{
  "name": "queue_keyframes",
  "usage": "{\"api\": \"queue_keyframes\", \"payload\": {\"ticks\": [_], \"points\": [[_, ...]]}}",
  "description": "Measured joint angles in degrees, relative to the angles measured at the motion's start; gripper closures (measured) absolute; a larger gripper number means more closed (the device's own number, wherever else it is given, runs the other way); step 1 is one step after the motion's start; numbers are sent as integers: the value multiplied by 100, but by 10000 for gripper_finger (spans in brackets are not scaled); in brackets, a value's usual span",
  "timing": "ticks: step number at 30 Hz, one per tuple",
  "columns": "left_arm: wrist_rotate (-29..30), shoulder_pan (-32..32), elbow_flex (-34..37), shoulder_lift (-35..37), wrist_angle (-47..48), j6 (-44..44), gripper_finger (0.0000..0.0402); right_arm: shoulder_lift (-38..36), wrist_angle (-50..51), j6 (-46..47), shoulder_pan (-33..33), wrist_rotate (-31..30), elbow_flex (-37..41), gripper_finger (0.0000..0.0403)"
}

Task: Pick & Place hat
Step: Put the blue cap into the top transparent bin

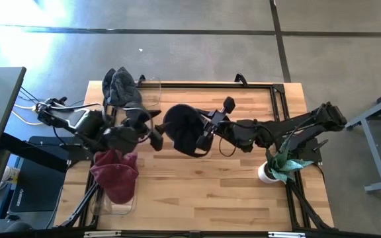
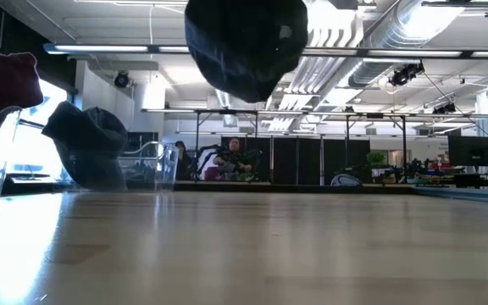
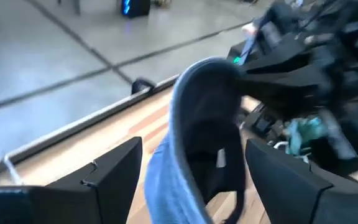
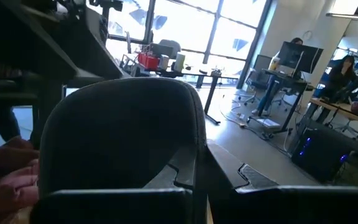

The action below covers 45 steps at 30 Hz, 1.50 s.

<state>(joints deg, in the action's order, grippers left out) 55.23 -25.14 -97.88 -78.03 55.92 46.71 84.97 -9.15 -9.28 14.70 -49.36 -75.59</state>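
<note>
A black hat (image 1: 182,129) hangs above the middle of the table, high in the low view (image 2: 244,47). My right gripper (image 1: 205,137) comes from the table's right and is shut on it; the hat fills only part of the right wrist view (image 4: 123,137). My left gripper (image 1: 155,135) stands open at the hat's left side. In the left wrist view its fingers (image 3: 114,177) stand apart on either side of the hat's rim (image 3: 188,118); I see no touch there. My right gripper pinches the black hat's edge (image 4: 188,171) on the side toward the table's right between its two fingers. The fingers come level from the table's right. The hat is lifted clear of the table and hangs out past the fingertips toward my left gripper.
A dark grey hat (image 1: 121,88) lies in a clear bin (image 1: 152,86) at the far left. A maroon hat (image 1: 114,173) sits in another clear bin (image 1: 121,208) at the near left. A potted plant (image 1: 273,168) stands at the right. Bare wood lies toward the near edge.
</note>
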Motion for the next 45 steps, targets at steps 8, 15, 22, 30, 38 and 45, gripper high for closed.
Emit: {"api": "queue_keyframes", "payload": {"ticks": [8, 15, 22, 30, 38, 45], "points": [[-687, 432, 4, -271, 478, 560, 199, 2, 37, -17, 67, 26, 0, 393], [-1356, 429, 6, -344, 351, 292, 366, -1, 340, 493, 283, 145, 0, 377], [-2269, 846, 6, -296, 248, 1007, 396, -277, 1230, 1062, 411, 828, -23, 320], [-4112, 2448, 125, -468, 369, 792, 399, -1545, 4319, 2292, 283, 2108, -557, 221], [-5896, 3777, 795, -691, -136, 180, 400, -1912, 5224, 2889, 652, 3385, 1191, 234], [-6628, 4165, 878, -757, -753, 254, 401, -1454, 2115, 3047, 796, 3090, 3663, 345]]}}
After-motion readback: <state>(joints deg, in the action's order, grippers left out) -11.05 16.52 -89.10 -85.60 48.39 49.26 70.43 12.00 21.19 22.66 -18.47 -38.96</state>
